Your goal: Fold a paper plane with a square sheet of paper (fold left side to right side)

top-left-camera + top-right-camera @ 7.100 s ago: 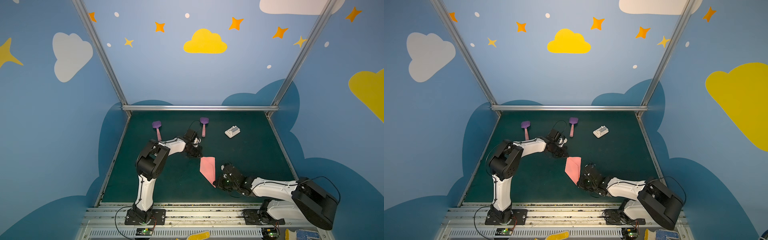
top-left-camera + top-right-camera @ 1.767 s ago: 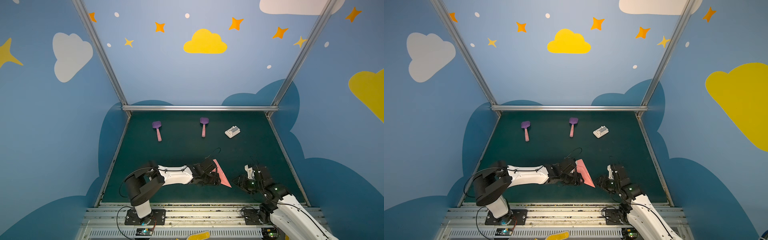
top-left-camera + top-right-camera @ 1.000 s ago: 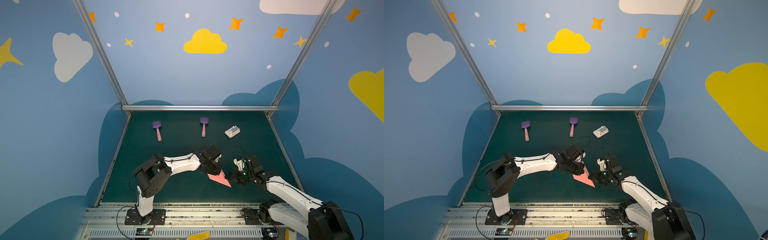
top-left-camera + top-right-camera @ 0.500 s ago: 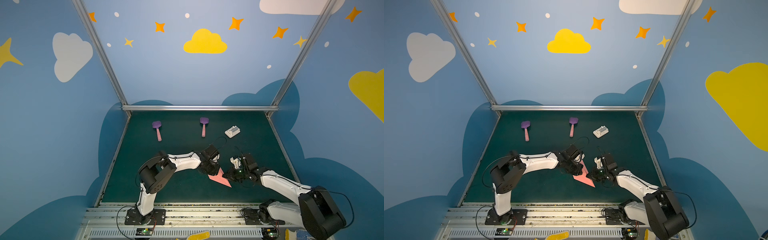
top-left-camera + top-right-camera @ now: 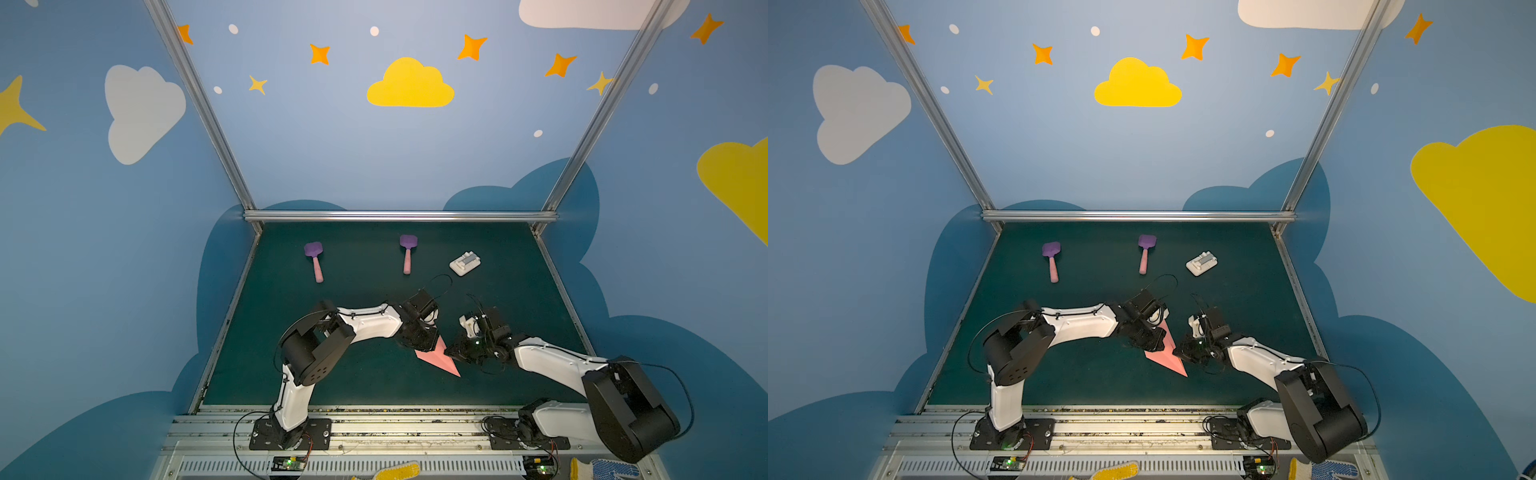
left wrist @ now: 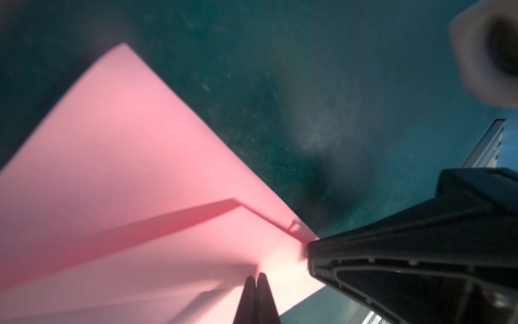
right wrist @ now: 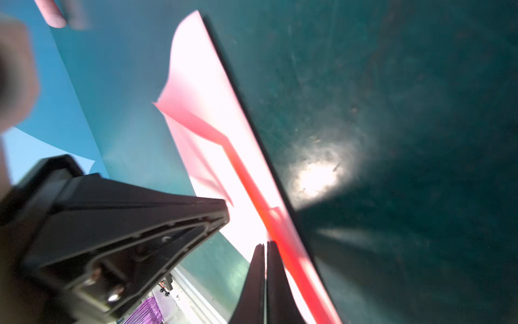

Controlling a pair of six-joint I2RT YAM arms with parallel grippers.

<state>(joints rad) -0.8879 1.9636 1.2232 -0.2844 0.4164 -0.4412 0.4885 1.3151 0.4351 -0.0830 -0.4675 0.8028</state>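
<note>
The square sheet of paper [image 5: 437, 360] [image 5: 1166, 358], salmon pink and folded into a narrow pointed shape, lies on the green mat near the front middle, its tip toward the front. My left gripper [image 5: 432, 345] [image 5: 1156, 343] is shut, its tips [image 6: 256, 276] resting on the sheet's flat upper layer [image 6: 126, 168]. From the other side my right gripper [image 5: 451, 354] [image 5: 1179, 351] is also shut, its tips [image 7: 265, 245] down on the paper [image 7: 210, 117] beside a raised crease. Neither holds paper between its jaws. No finished paper plane is in view.
Two purple spatulas with pink handles [image 5: 314, 261] [image 5: 407, 252] and a small white plastic block [image 5: 465, 263] lie toward the back of the mat [image 5: 353, 382]. Metal rails border the mat at the front [image 5: 374, 409] and sides.
My right gripper has moved a little to the right and back, onto the paper's right edge. The left gripper moved well to the right and toward the front. The paper has shifted to the right.
</note>
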